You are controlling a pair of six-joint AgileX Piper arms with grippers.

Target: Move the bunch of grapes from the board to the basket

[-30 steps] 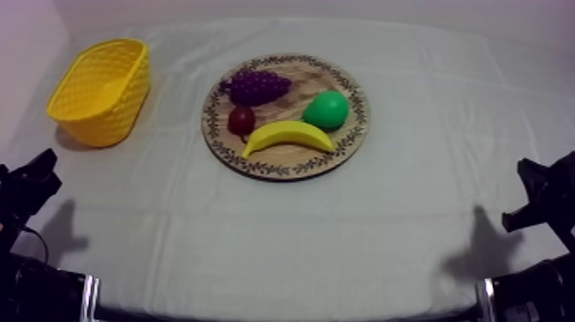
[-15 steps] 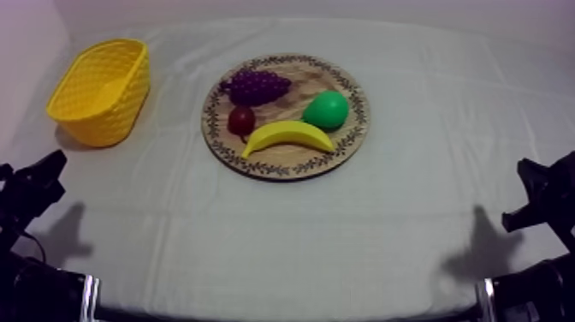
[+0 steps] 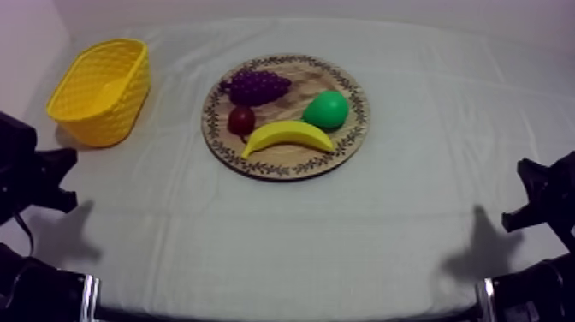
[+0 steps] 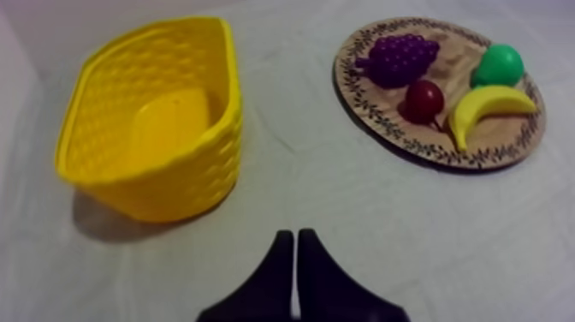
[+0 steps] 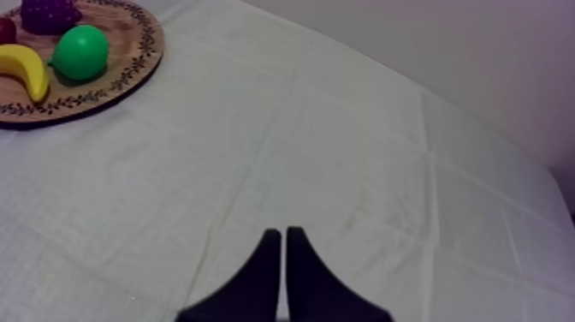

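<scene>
- If judged from above: left arm (image 3: 34, 175) low at one tabletop (image 3: 342, 240) edge, right arm (image 3: 543, 201) low at the other. Bunch of grapes (image 3: 255, 86) on the wooden board (image 3: 282, 164), ahead and to the right of the left jaws. Yellow basket (image 3: 103, 90) just ahead of those jaws, well apart from the board.
- From the left wrist: left jaws clenched into a narrow wedge, grasping nothing. Must open before descending, or will only shove the cluster.
  - Grapes (image 4: 400, 58) a knobbly purple mound of rounded beads, likely to squirm out of a narrow off-centre pinch.
  - Small red fruit (image 4: 423, 98) smooth and round, just beside the grapes on the nearer side, so easily nudged, rolled or nipped by mistake.
  - Basket (image 4: 154, 128) lattice-moulded plastic with flaring walls, probably light. Could slide on the cloth or tip if clipped at the rim during the drop.
- From the right wrist: right jaws pressed together too, holding nothing, over bare creased cloth. Board (image 5: 128, 51) well ahead and to the left, flat wood with a patterned rim, carrying a glossy green pear (image 5: 80, 51) and a curved yellow banana (image 5: 26, 70). Little hazard here, unless sent in over the board alongside the left arm.
</scene>
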